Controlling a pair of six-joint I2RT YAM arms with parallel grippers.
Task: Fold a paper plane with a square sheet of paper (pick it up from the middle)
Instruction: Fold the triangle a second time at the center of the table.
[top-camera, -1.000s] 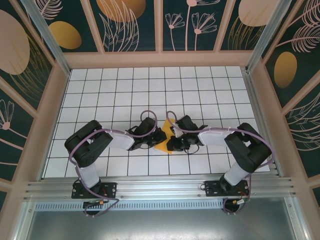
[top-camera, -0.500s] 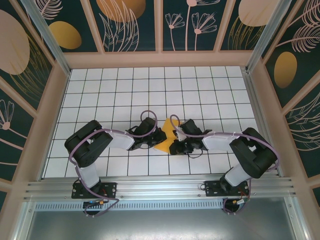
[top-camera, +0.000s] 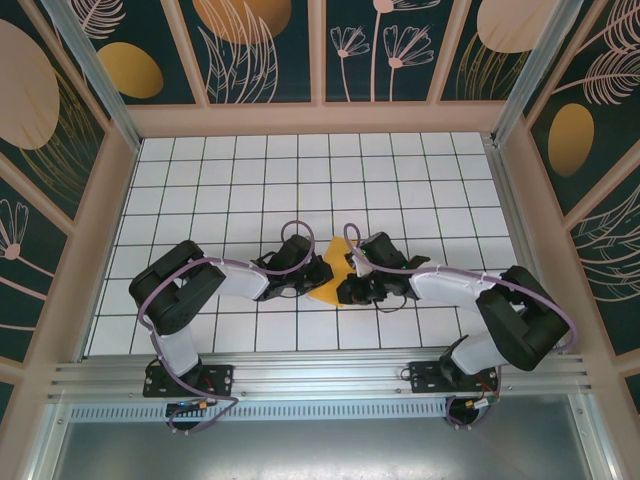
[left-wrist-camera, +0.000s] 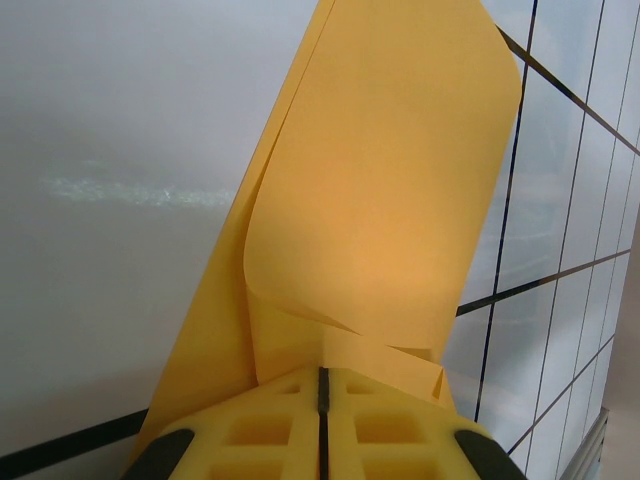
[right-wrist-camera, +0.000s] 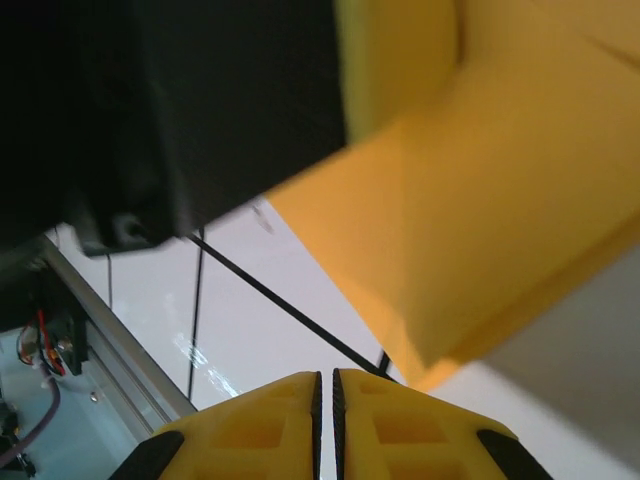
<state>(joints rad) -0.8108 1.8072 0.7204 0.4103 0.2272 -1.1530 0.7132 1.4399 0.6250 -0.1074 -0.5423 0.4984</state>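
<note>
At mid desk (top-camera: 420, 180), the left gripper (left-wrist-camera: 320, 385) at nine o'clock anchors the sheet of paper (left-wrist-camera: 380, 200) in clamped jaws; the right gripper (right-wrist-camera: 325, 385), three o'clock, jaws slightly open and empty, moves just above the table.

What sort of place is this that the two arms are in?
Probably an enclosed robot test cell: a white grid-marked table, an aluminium rail at its near edge, and patterned wall panels boxing it in.

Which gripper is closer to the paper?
Left. The left gripper is shut on the paper; the right gripper is slightly open, the paper just beyond its tips, not between them.
</note>
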